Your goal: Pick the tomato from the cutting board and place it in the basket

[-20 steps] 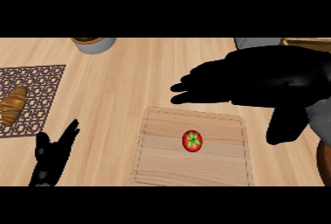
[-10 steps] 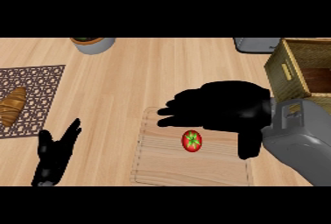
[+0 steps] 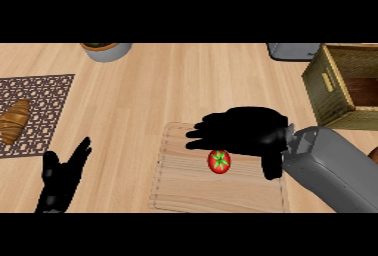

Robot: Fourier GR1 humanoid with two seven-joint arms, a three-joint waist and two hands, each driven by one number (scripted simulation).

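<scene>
Head view showed one tomato (image 3: pixel 219 161) on the cutting board (image 3: pixel 184 190), right robot hand (image 3: pixel 244 131) spread open just above it. One basket (image 3: pixel 347 87), one croissant (image 3: pixel 15 120) and one pot (image 3: pixel 105 50) stood around; left robot hand (image 3: pixel 63 177) rested open.

tomato (image 3: pixel 219 161): red, green star-shaped stem | cutting board (image 3: pixel 184 192): pale wood grain | basket (image 3: pixel 329 90): olive-tan weave | trivet (image 3: pixel 46 95): dark brown lattice | croissant (image 3: pixel 15 121): golden brown | hands: black
</scene>
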